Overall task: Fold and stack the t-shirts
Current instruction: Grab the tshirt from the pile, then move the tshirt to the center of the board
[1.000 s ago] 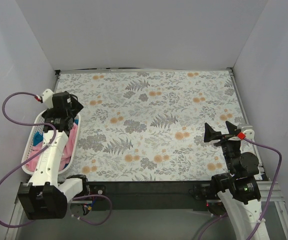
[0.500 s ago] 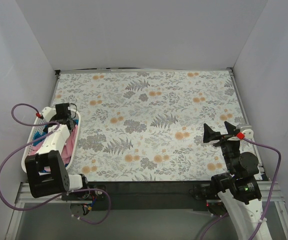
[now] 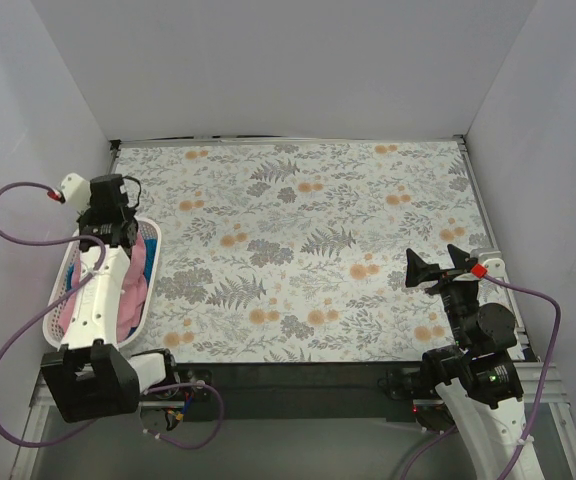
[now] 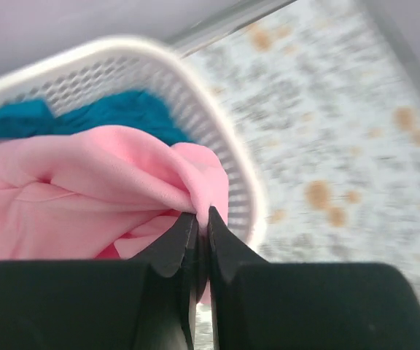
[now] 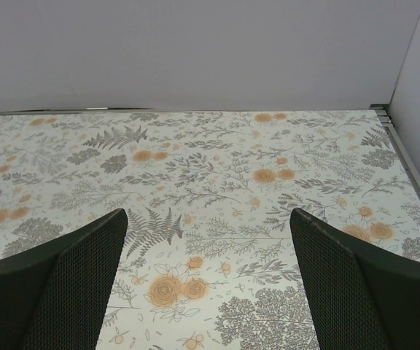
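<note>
The light pink t-shirt lies bunched in the white lattice basket, with the teal-blue t-shirt behind it. My left gripper is shut on a raised fold of the pink fabric near the basket's right rim. From above, the left gripper sits over the far end of the basket, with the pink t-shirt pulled up under it. My right gripper hovers open over the right side of the table, and its wrist view shows the right gripper with nothing between its fingers.
The floral tablecloth covers the table. The basket stands at the table's left edge, close to the grey left wall. A metal rail runs along the right edge, with grey walls at the back and right.
My left gripper dipped into the basket, shut on the pink t-shirt and drew back up and left with a fold of it. The right arm has not moved.
</note>
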Controlling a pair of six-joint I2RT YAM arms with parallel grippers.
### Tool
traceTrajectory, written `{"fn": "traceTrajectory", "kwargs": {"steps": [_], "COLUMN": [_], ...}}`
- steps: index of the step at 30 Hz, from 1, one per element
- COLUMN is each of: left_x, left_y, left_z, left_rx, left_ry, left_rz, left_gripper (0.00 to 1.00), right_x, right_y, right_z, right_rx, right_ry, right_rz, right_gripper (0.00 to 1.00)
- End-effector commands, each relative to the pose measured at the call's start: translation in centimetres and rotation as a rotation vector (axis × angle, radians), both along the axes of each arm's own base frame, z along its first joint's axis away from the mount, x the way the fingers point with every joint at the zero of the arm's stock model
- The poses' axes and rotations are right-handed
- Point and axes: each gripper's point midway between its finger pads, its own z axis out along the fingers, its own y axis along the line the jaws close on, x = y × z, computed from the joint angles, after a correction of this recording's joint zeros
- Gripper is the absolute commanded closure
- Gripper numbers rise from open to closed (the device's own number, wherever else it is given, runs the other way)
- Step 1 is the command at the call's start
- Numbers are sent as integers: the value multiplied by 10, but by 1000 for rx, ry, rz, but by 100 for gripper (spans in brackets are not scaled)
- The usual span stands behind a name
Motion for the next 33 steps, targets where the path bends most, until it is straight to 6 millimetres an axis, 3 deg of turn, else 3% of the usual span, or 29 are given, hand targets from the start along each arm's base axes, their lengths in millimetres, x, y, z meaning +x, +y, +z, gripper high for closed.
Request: {"fn": "traceTrajectory", "kwargs": {"steps": [1,2,4,5,6,8,9,11,12,14,15,17,20,21,22,23,25,26,28,29,33], "left_x": [29,39,53,64,69,74,77,67,64,49,46,38,11,1,-12,-22,-30,-42,-44,-49,-43], "left_y": [-38,-50,-88,-127,-147,-210,-231,-287,-305,-341,-349,-361,-373,-373,-368,-362,-347,-335,-318,-310,-289], "left_z": [85,118,152,163,203,233,262,290,301,306,301,265,187,171,168,117,87,68,52,38,18], "left_rx": [23,31,34,28,56,29,37,19,59,65,72,88,44,28,21,-11,-22,-40,-26,-29,15], "left_ry": [-199,-267,-332,-348,-421,-484,-537,-607,-626,-659,-654,-590,-455,-434,-455,-357,-316,-299,-288,-276,-267], "left_rz": [-174,-219,-343,-453,-524,-717,-786,-977,-1050,-1198,-1236,-1331,-1476,-1502,-1510,-1512,-1451,-1425,-1340,-1315,-1198], "left_gripper": [100,100,100,100,100,100,100,100,100,100,100,98,89,79,66,57,41,38,37,36,34], "right_x": [-16,-16,-15,-14,-14,-13,-12,-11,-10,-9,-9,-7,-4,-1,1,1,4,4,6,8,26], "right_y": [-3,-3,-3,-2,-2,0,1,1,1,0,1,4,12,17,20,24,41,47,66,70,82], "right_z": [27,27,26,25,25,23,22,21,21,19,18,16,12,6,2,1,-10,-11,-23,-27,-59], "right_rx": [32,31,29,26,27,18,15,12,11,9,5,-2,-28,-41,-50,-57,-77,-83,-86,-60,-26], "right_ry": [-114,-112,-105,-101,-98,-86,-80,-74,-68,-61,-56,-34,3,34,56,76,139,156,226,263,442], "right_rz": [11,11,11,12,11,21,24,23,22,17,20,33,71,94,108,127,214,251,346,359,377], "right_gripper": [2,2,2,2,2,2,2,2,2,2,2,2,2,2,2,2,2,2,2,2,2]}}
